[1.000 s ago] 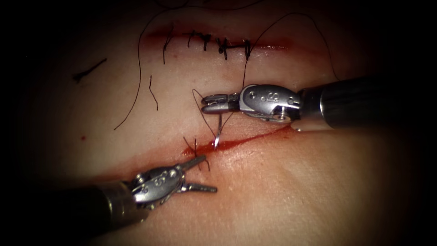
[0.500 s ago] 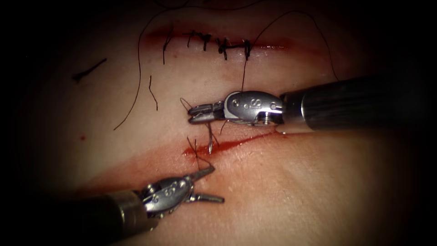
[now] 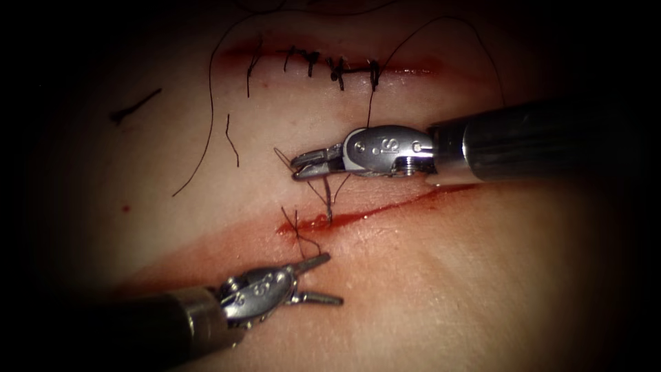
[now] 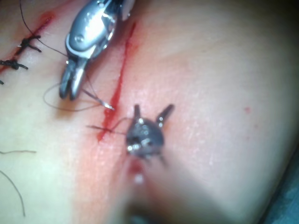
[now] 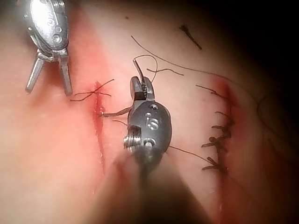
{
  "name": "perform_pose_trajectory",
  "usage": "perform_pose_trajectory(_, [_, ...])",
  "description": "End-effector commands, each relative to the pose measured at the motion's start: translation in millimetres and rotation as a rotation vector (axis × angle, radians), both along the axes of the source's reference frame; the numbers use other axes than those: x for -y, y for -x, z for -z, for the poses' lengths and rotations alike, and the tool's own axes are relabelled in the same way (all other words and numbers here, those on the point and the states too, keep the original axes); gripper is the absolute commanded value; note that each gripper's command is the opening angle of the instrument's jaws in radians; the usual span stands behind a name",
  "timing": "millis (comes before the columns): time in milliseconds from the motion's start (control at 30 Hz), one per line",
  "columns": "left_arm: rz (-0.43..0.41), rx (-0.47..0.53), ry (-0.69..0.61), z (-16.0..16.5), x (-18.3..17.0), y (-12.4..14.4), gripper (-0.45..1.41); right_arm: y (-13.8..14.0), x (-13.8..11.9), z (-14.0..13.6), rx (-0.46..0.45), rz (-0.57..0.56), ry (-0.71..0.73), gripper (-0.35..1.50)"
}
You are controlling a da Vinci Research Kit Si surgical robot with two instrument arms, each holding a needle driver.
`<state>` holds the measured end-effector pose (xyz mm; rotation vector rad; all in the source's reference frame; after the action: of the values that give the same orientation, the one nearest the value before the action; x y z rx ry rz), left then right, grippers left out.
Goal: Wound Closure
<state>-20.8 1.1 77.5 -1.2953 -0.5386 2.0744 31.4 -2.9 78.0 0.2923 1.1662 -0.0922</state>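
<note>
Your right tool (image 3: pixel 303 162) has drifted a little toward the left end of the cut (image 3: pixel 385 207) over the last second and then settled just above it. The needle (image 3: pixel 328 200) has swung with it: a second ago its bright tip rested on the red line, and now the tip sits at the cut's upper lip, so dark against the red fluid (image 3: pixel 313 222) that you cannot tell whether it has entered the tissue (image 3: pixel 482 289). For the closure, that puts the needle at the edge beside the stitch already placed (image 3: pixel 296 224).

Your right jaws are closed on the needle near its blunt end. Its long axis runs nearly straight down from the jaws to the cut, crossing the cut's line, with the tip pointing down at it. The thread (image 3: pixel 372 96) rises from the jaws to the finished seam (image 3: pixel 330 67) above the cut.

Your left tool (image 3: pixel 318 279) has slid slightly right and waits below the cut, under the placed stitch, its jaws spread apart and holding nothing.
</note>
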Motion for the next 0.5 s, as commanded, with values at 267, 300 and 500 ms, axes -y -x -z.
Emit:
perform_pose_trajectory(267, [-0.003, 0.003, -0.002, -0.6, 0.5, 0.5, 0.57, -1.2, 2.7, -1.8, -0.003, 0.016, 0.017, -0.35])
perform_pose_trajectory(300, [-0.003, 0.003, -0.002, -0.6, 0.5, 0.5, 0.57, -1.2, 2.9, -1.8, -0.004, 0.018, 0.019, -0.35])
perform_pose_trajectory(500, [-0.003, 0.003, -0.002, -0.6, 0.5, 0.5, 0.56, -1.2, 3.0, -1.2, -0.008, 0.025, 0.012, -0.35])
